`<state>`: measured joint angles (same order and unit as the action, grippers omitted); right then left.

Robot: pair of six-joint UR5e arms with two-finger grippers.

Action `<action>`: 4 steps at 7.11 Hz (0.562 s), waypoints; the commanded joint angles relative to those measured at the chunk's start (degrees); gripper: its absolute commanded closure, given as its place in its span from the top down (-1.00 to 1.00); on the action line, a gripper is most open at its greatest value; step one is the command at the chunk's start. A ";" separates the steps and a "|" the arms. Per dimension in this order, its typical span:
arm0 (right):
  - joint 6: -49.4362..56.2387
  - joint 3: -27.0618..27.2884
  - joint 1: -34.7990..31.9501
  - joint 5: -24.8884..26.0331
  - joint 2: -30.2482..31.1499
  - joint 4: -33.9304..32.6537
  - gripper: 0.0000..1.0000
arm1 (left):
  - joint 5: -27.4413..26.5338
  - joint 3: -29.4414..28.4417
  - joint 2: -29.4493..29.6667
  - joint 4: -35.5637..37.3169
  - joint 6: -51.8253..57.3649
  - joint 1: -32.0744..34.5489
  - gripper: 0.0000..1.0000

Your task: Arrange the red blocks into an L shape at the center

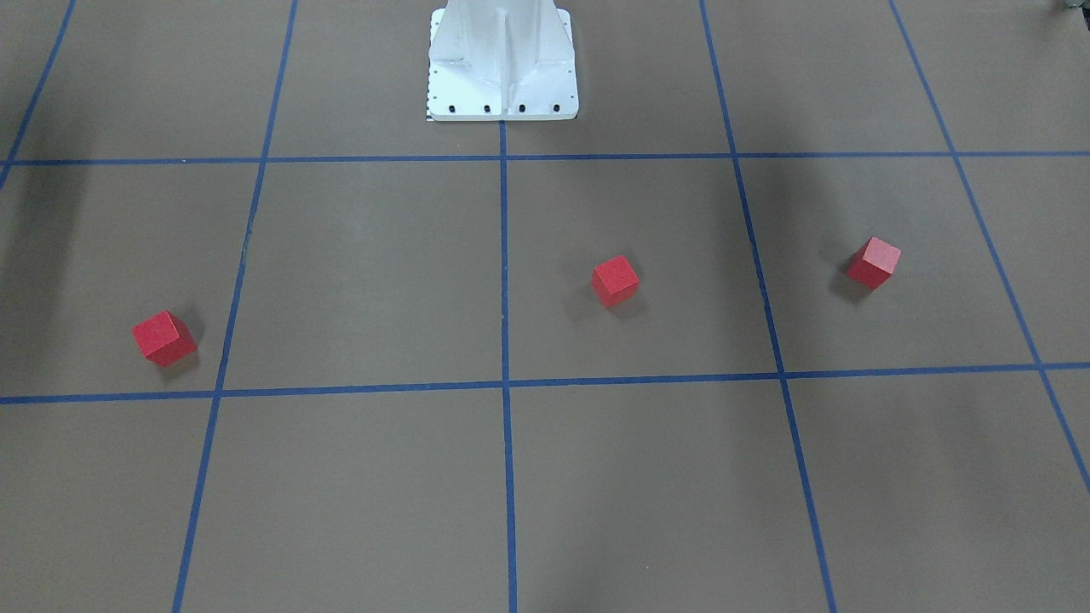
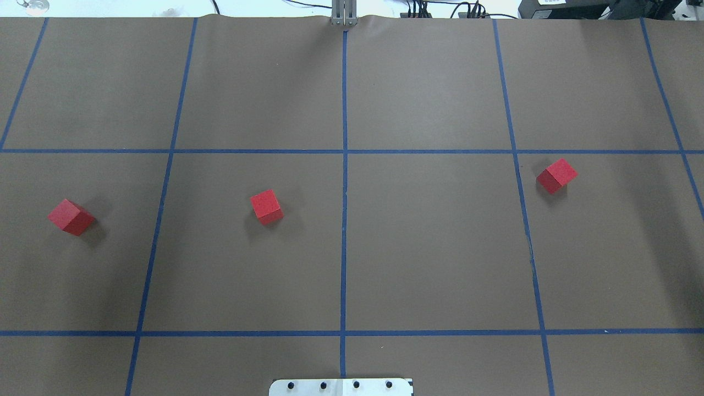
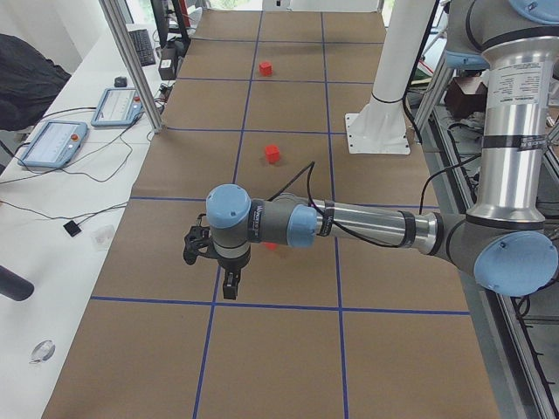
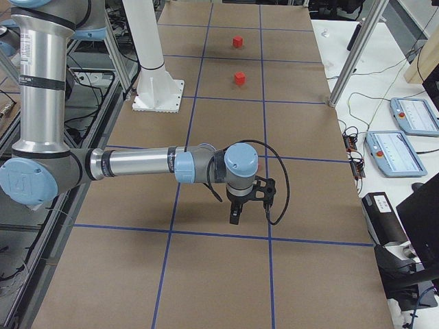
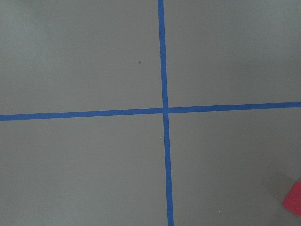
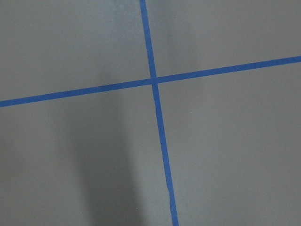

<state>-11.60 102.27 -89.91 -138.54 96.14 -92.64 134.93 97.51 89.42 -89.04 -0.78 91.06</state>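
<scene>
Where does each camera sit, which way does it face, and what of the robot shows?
Front-facing: across the table, facing the robot; only its base shows.
Overhead: behind the robot, looking forward and down; base edge only.
Exterior left: table's end; left arm near.
Exterior right: opposite end; right arm near.
Left wrist: down on a tape crossing; no robot part.
Right wrist: likewise.
Front-facing and overhead share three red blocks.

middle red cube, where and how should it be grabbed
Probably pinch the small matte red cube across two opposite side faces, coming straight down from above. It sits flat and alone, turned slightly off the blue tape lines, so match that angle.
</scene>
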 commanded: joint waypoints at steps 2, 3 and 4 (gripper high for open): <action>0.08 0.12 0.00 -0.24 -0.08 0.00 0.98 | -0.63 -0.57 -0.12 -0.52 0.25 0.00 1.00; -0.01 0.12 0.00 -0.24 -0.08 0.09 0.98 | -1.24 -0.66 -0.03 -0.44 0.08 0.00 1.00; -0.01 0.12 0.09 -0.24 -0.16 0.09 0.98 | -1.25 0.04 0.75 -0.17 -0.09 -0.09 1.00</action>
<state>-11.57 102.39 -89.88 -138.78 96.04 -92.58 133.96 97.10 89.55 -89.40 -0.71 91.03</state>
